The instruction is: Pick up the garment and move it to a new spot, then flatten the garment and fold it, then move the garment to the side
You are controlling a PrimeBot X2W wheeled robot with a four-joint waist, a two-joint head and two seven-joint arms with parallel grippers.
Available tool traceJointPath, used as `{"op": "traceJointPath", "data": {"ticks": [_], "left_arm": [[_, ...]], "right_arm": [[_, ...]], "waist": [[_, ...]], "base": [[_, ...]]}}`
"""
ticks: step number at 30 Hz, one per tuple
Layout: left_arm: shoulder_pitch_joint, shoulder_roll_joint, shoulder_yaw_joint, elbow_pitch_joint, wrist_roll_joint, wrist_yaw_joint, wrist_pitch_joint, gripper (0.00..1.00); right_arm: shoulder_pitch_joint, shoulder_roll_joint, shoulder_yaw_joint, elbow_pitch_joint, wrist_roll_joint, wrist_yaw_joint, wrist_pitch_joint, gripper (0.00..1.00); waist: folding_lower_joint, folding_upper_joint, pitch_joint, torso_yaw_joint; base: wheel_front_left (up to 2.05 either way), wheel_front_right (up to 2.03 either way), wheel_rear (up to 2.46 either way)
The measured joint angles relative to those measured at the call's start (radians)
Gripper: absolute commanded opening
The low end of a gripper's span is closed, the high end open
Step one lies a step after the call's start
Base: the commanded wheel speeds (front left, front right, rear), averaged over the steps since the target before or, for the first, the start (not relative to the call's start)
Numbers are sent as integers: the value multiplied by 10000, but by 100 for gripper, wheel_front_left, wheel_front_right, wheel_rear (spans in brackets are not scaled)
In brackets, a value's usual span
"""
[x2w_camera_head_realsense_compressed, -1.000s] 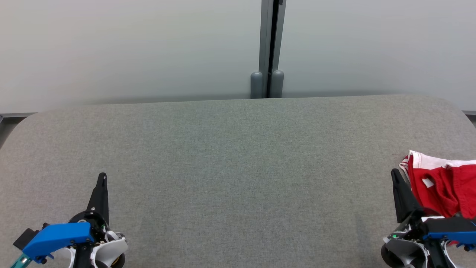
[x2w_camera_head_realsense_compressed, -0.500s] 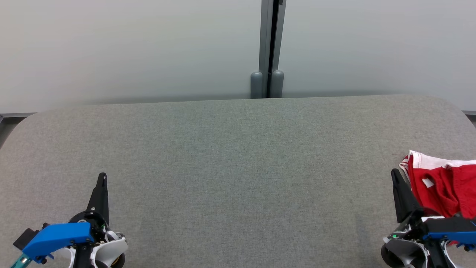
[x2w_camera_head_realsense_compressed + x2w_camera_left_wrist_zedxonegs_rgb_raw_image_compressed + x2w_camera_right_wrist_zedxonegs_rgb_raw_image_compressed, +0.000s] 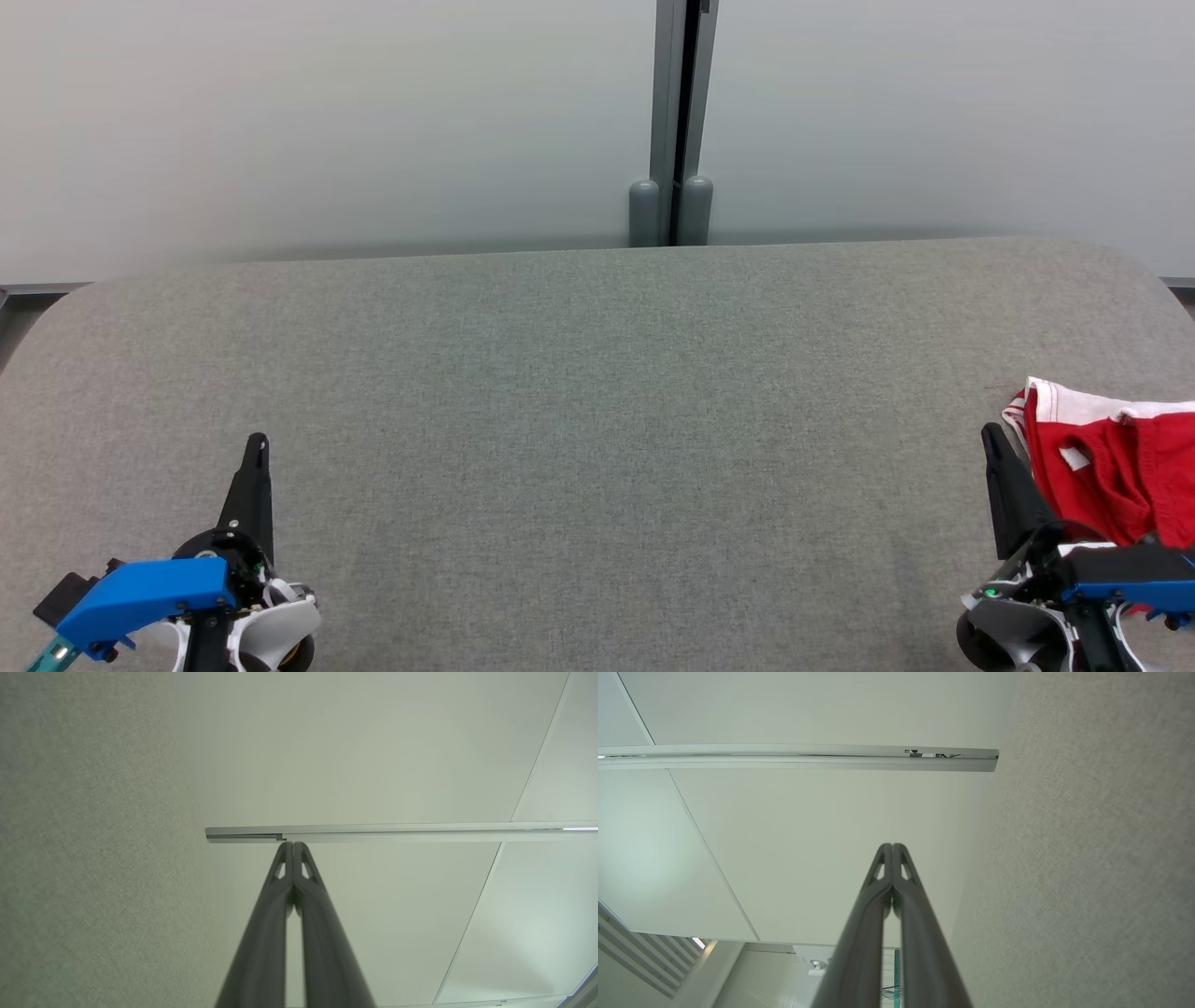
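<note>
Nothing moved — garment [image 3: 1111, 467] bunched near table's [image 3: 597, 373] right edge.

Left of the garment [image 3: 1106, 471]: broad bare table [image 3: 597, 392], passable near edge to far. Hard by the garment's left edge: right gripper [image 3: 990, 437], pinched together. Far left of the garment: left gripper [image 3: 257, 441]. Beyond the garment, walled off by panels [image 3: 327, 121] and post [image 3: 670, 121].

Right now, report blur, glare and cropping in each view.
Head view: soft even light, no glare; garment sharp but cut by the right edge. Left wrist view: left gripper blurs toward the bottom. Right wrist view: right gripper blurs likewise.
</note>
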Motion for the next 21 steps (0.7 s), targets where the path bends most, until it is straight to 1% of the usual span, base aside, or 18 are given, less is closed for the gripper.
{"op": "traceJointPath", "data": {"ticks": [21], "left_arm": [[0, 0, 0, 0, 0, 0, 0, 0]], "right_arm": [[1, 0, 0, 0, 0, 0, 0, 0]], "waist": [[0, 0, 0, 0]], "base": [[0, 0, 0]]}}
